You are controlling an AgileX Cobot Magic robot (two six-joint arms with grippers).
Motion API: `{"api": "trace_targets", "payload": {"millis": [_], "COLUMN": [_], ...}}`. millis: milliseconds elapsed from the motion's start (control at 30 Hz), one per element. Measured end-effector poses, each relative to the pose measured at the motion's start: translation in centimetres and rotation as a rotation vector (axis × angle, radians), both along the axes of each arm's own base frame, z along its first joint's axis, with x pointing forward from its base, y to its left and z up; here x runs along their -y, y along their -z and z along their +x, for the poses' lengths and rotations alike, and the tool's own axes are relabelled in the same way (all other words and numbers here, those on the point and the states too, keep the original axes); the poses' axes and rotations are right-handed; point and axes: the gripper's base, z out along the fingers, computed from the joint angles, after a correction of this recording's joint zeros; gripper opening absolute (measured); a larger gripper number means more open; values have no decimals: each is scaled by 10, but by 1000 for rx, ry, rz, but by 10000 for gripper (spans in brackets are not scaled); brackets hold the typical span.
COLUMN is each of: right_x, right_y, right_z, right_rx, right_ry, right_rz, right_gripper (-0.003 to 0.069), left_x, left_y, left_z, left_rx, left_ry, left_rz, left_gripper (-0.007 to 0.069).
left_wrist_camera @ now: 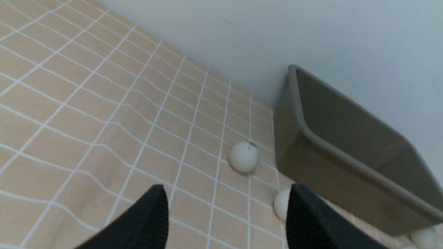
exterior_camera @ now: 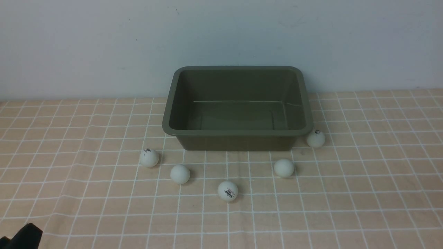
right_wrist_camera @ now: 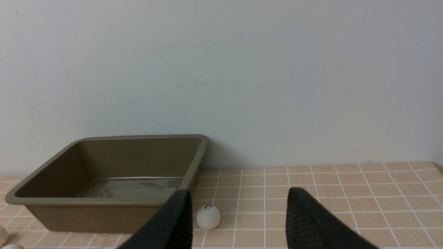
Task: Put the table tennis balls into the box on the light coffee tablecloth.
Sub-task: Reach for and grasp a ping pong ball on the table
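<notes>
Table tennis balls (exterior_camera: 227, 190), matte white, lie near the rounded olive box (exterior_camera: 238, 132); left claw (left_wrist_camera: 227, 188) and right claw (right_wrist_camera: 239, 191) gape.

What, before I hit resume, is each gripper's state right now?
Left gripper: open, holding nothing.
Right gripper: open, holding nothing.
</notes>
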Motion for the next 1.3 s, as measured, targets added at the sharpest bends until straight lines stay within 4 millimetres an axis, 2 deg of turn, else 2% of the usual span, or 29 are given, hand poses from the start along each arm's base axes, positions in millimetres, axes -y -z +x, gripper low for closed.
{"api": "trace_targets", "payload": {"millis": [100, 267, 433, 533, 700, 833, 1300], "right_x": [0, 0, -1, -3, -5, -7, -8], "right_y": [1, 1, 2, 2, 1, 0, 1], "right_z": [0, 0, 0, 0, -1, -1, 4], "right_rx": [-8, -10, -16, -9, 2, 5, -20], "right_ry": [-1, -2, -14, -35, -63, -82, -96], "right_rz": [-1, -1, -40, -106, -118, -91, -90], "right_gripper": [346, 346, 346, 346, 346, 346, 346], "left_x": [-1, 4, 11, 17, 19, 19, 20], "left_y": [-9, -47, -64, -79, -99, -103, -102], "left_z": [0, -8, -6, -3, 4, 8, 7], "left_rx": [41, 110, 28, -57, -82, -86, -92], "left_ry": [0, 54, 150, 247, 310, 327, 358], "left_rz": [64, 209, 225, 311, 411, 466, 492], "left_gripper": [386, 386, 386, 386, 386, 386, 386]}}
